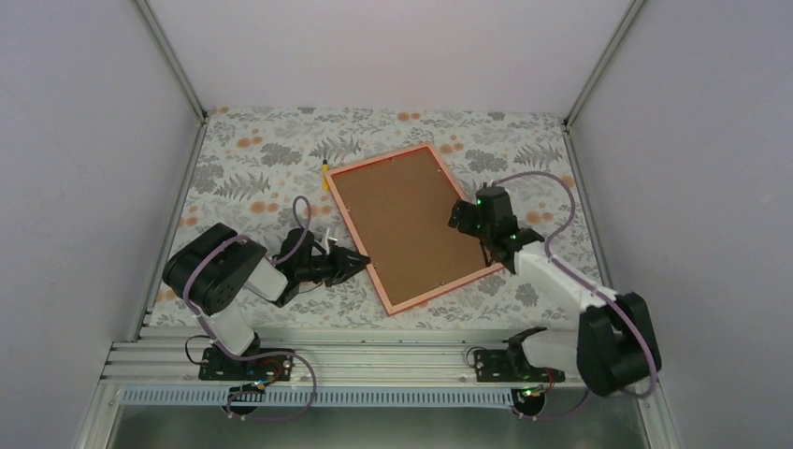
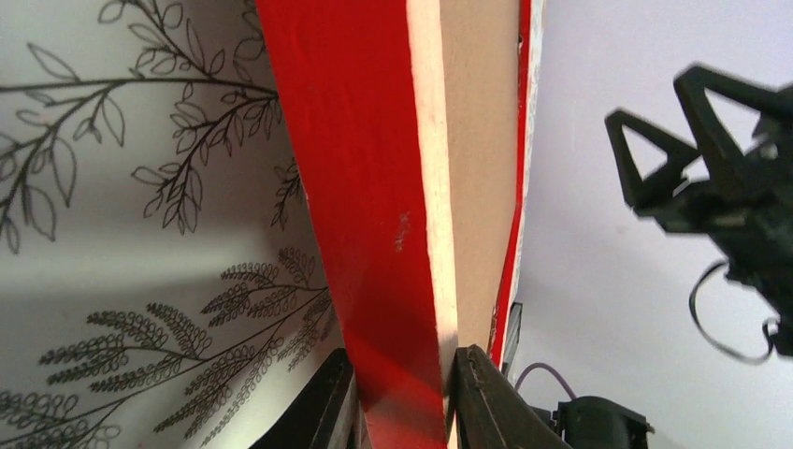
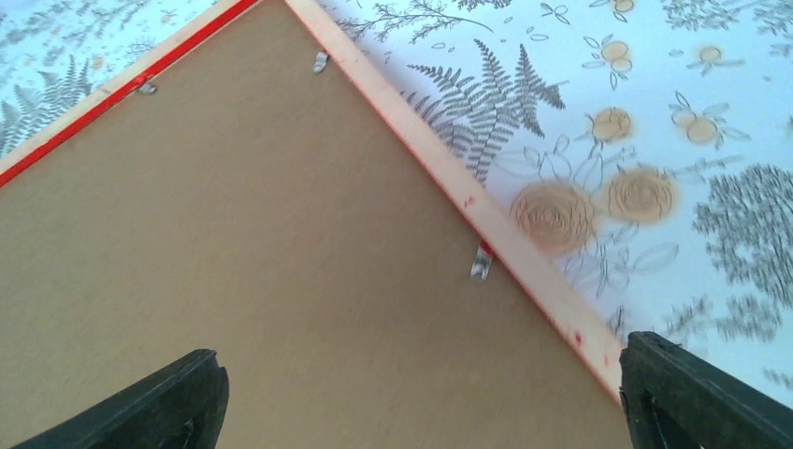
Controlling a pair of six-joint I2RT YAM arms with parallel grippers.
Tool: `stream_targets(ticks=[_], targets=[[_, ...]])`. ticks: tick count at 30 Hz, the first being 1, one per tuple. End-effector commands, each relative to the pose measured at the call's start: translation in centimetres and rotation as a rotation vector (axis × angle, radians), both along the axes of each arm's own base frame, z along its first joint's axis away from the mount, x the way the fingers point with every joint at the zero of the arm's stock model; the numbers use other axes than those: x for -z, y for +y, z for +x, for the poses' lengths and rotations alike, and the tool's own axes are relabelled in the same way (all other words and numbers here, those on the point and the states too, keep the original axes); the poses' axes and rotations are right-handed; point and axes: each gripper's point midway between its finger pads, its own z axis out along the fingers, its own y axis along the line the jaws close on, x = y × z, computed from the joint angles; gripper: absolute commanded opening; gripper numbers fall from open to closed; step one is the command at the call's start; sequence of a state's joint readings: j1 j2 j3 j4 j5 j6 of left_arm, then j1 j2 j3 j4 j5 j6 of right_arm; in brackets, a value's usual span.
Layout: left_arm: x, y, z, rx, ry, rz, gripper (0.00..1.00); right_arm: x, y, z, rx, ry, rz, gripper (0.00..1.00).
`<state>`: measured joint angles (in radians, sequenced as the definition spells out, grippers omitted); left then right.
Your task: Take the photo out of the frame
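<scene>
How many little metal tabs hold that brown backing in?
3 in the right wrist view: two metal tabs along the right edge of the frame, one on its left. Others may be hidden.

Your left arm and right arm are both built from chunky black joint housings joined by white links. A lilac cable loops along each one. Small green lights glow near the right wrist. The fingers are matte black plastic with triangular openings.
</scene>
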<state>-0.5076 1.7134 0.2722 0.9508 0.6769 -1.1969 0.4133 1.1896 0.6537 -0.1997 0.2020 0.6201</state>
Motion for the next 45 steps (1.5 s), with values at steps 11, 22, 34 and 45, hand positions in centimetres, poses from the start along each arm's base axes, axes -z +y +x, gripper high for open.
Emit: stream_targets(ticks=[11,22,34,45], targets=[[0.1,0.0,-0.7,0.112,-0.108,0.098,0.04,7.0,-1.8,5.6,-0.194,0.179,0.020,0.92],[0.4,-0.1,1.0,0.149,-0.148,0.237,0.10,9.5,-0.3,0.6,-0.265,0.300,0.126,0.82],[0.8,0.2,3.5,0.151,-0.175,0.386,0.26,9.0,1.5,-3.9,-0.314,0.332,0.270,0.81],[0.7,3.7,4.6,0.071,-0.208,0.616,0.40,9.0,4.3,-6.9,-0.381,0.363,0.322,0.82]])
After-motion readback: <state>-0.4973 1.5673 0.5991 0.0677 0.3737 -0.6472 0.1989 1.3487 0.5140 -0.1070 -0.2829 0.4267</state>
